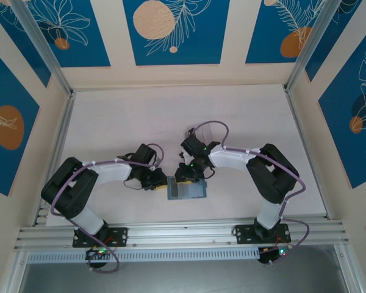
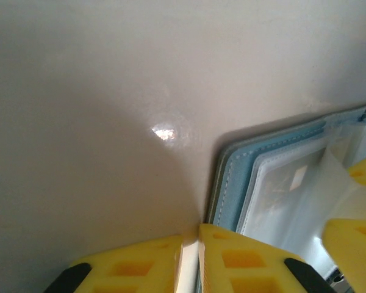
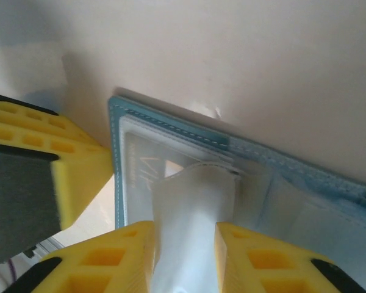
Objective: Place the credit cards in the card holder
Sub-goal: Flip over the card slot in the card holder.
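By the wallet's [image 2: 232,183] corner my left gripper [image 2: 191,235] sat nearly closed, grip unclear; my right gripper [image 3: 184,229] stood parted over a pocket [image 3: 195,189], insertion apparently finishing; next, lift clear gently.

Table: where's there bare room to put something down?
The far half of the table, from the arms to the back wall, is bare but for a clear object just behind the right hand. A thin strip lies free between the card holder and the near rail. It's crowded where the left hand and right hand meet at the card holder.
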`<action>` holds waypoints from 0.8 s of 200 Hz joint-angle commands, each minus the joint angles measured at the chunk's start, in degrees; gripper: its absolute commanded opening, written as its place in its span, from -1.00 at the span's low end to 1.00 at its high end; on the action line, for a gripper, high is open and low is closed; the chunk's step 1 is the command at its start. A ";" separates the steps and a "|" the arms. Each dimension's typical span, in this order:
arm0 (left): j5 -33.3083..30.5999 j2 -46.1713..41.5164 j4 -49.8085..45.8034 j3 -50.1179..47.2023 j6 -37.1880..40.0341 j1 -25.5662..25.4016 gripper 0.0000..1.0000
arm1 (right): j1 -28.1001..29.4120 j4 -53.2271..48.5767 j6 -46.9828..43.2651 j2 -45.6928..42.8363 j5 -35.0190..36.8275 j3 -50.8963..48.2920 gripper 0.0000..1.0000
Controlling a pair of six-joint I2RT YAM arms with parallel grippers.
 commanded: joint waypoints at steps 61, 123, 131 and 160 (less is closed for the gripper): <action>4.34 10.32 19.29 -1.54 -1.37 -7.79 -0.67 | 2.97 4.31 4.81 -5.40 -2.08 -4.39 -0.04; 5.31 6.99 19.87 -2.95 -2.92 -6.91 -0.67 | 2.49 9.47 4.12 0.15 -5.96 -0.82 0.01; 5.93 6.40 20.82 -3.63 -3.59 -6.33 -0.66 | 2.20 10.21 3.98 0.58 -6.54 -0.52 0.02; 7.93 3.39 22.66 -6.04 -5.37 -3.32 -0.64 | 1.37 8.82 2.92 1.37 -6.72 1.58 0.03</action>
